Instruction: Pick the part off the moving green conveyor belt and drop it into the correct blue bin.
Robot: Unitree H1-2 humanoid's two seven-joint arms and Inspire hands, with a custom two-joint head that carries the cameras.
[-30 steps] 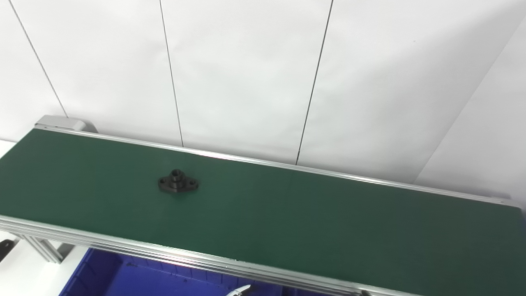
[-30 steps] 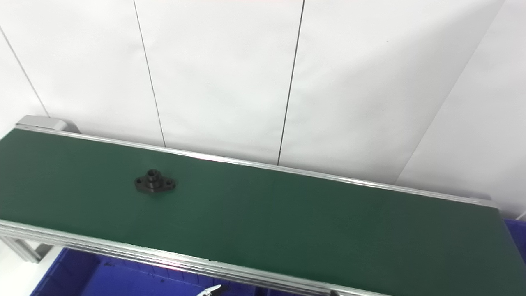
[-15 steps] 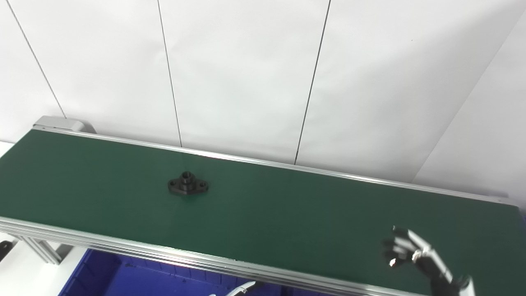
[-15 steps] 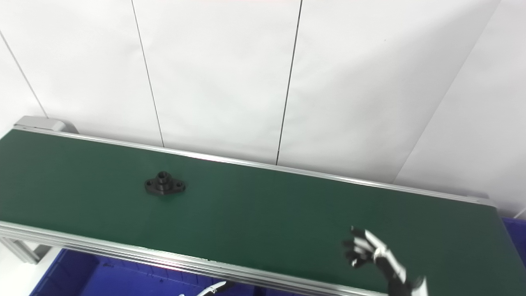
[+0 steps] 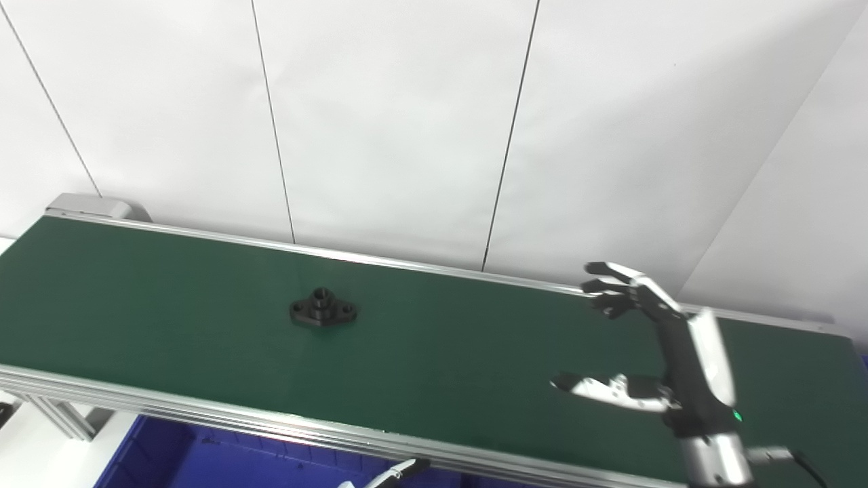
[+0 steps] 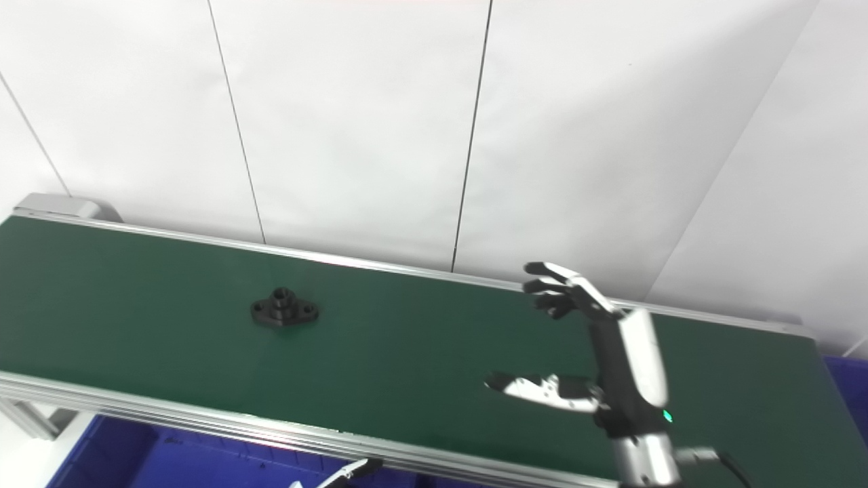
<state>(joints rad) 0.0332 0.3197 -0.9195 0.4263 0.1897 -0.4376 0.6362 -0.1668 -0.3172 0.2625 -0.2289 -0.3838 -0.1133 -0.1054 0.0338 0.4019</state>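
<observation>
Part (image 5: 323, 312), a matte black flange with a raised round hub, lies on the smooth green belt (image 5: 441, 352). Right hand (image 5: 668, 359) hovers well apart, fingers spread, empty.

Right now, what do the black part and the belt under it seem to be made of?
The black part looks like matte dark metal or hard plastic: crisp flange, bored holes, no shine; which one is unclear. The conveyor belt looks like smooth green rubber or PVC, with an even, dull sheen. Its side rail seems brushed aluminium, silvery and grooved.
</observation>
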